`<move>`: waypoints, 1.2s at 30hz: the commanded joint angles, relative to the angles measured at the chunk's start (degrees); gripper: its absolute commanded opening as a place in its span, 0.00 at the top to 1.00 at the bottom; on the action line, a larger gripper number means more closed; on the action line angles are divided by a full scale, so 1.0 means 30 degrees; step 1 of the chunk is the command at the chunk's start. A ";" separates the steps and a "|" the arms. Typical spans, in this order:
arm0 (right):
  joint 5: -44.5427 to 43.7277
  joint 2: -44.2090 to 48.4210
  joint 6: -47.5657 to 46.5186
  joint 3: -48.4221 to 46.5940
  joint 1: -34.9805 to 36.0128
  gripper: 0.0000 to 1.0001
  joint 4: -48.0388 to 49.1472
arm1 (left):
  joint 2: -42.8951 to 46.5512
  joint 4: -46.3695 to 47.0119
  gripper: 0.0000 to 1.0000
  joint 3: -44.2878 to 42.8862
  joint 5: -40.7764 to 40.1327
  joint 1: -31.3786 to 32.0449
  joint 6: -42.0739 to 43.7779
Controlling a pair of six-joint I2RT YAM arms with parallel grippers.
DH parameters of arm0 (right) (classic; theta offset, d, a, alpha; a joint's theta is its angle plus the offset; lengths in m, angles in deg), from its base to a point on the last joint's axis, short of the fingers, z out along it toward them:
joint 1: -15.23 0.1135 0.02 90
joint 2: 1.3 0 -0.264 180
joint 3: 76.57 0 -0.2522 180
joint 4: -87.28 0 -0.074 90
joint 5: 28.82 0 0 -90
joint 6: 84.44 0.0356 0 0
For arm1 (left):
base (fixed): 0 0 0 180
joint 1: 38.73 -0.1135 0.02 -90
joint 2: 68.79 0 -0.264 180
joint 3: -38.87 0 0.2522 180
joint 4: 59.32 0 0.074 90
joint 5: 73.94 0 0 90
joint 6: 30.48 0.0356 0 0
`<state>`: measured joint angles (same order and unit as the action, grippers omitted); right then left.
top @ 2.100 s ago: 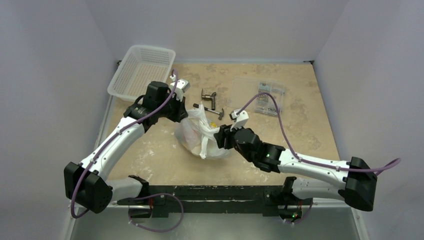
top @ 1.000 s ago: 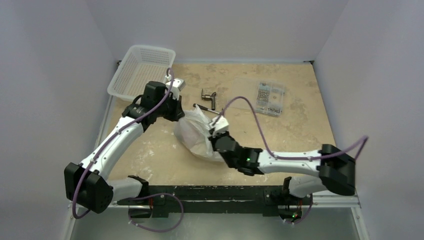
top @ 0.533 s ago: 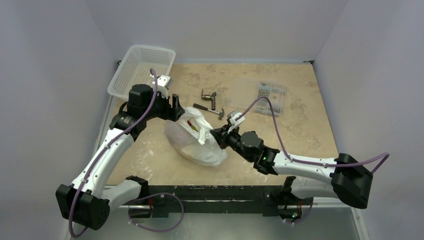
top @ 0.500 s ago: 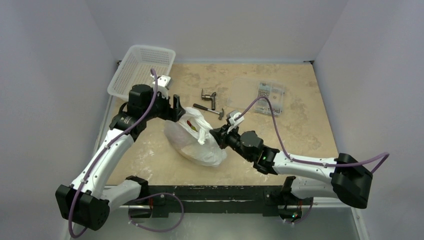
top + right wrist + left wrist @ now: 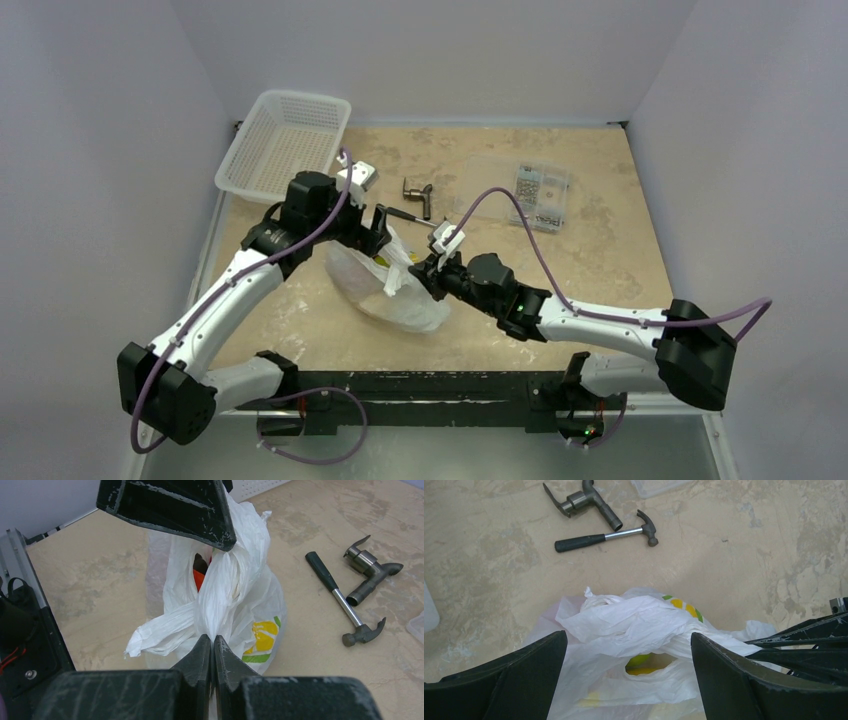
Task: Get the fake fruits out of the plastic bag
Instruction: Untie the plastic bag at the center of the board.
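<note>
**A:** Seen from above, which step is this?
**B:** Opening the bag, I'd judge. The right gripper [image 5: 428,272] is pinched on the plastic bag [image 5: 390,298], which lies just to its left. The left gripper [image 5: 378,222] hangs spread above the bag's far side. No fruit lies out on the counter [image 5: 560,270].
**A:** And the left wrist view?
**B:** Its fingers [image 5: 524,675] stand wide on either side of the bag's mouth. A yellow-green fruit [image 5: 642,663] shows through the gap between them. The next move calls for closing on the plastic edge, not on the fruit.
**A:** Right wrist?
**B:** The jaws are clamped on a twisted handle [image 5: 220,595]. Beyond the tips, a red fruit [image 5: 199,583] and a dark fruit [image 5: 201,562] sit inside.
</note>
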<state>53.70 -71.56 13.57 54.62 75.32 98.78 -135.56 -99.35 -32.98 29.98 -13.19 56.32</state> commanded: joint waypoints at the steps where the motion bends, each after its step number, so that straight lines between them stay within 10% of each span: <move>1: 0.0219 -0.0172 -0.0556 -0.1063 0.0066 1.00 -0.0110 | -0.1117 -0.0624 0.21 -0.1498 0.0489 0.0099 0.0345; 4: -0.0048 -0.0337 -0.0474 -0.1235 0.0055 1.00 -0.0214 | -0.1658 -0.1232 0.48 -0.2095 -0.0302 0.0082 0.0360; 7: -0.1233 0.0203 0.1247 -0.0584 0.0051 1.00 0.0381 | -0.0782 -0.1587 1.00 -0.2151 -0.3257 -0.0596 -0.0477; 13: -0.6051 0.3959 1.1387 0.4938 -0.0224 1.00 0.4822 | 0.2196 0.1603 1.00 0.0342 -0.0581 -0.4468 -0.3114; 19: -0.6091 0.3333 0.8866 0.2958 -0.0227 1.00 0.1288 | 0.2108 0.2117 1.00 0.0408 0.2142 -0.4500 -0.3104; 26: -0.5378 0.1800 0.4203 -0.1536 -0.0227 0.51 -0.3931 | 0.2182 0.2332 1.00 0.0544 0.3009 -0.4492 -0.3034; 28: -0.5779 0.0976 0.4127 -0.3129 -0.0353 0.24 -0.5376 | 0.2145 0.2316 1.00 0.0503 0.3169 -0.4499 -0.3031; 36: -0.8149 -0.3998 0.5851 -0.9265 -0.1295 0.02 -1.1208 | 0.2265 0.2162 1.00 0.0553 0.3101 -0.4471 -0.2903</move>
<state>34.53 -77.68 28.98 34.06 73.03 76.64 -129.33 -96.05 -31.23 37.93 -26.61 48.06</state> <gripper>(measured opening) 0.980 0.006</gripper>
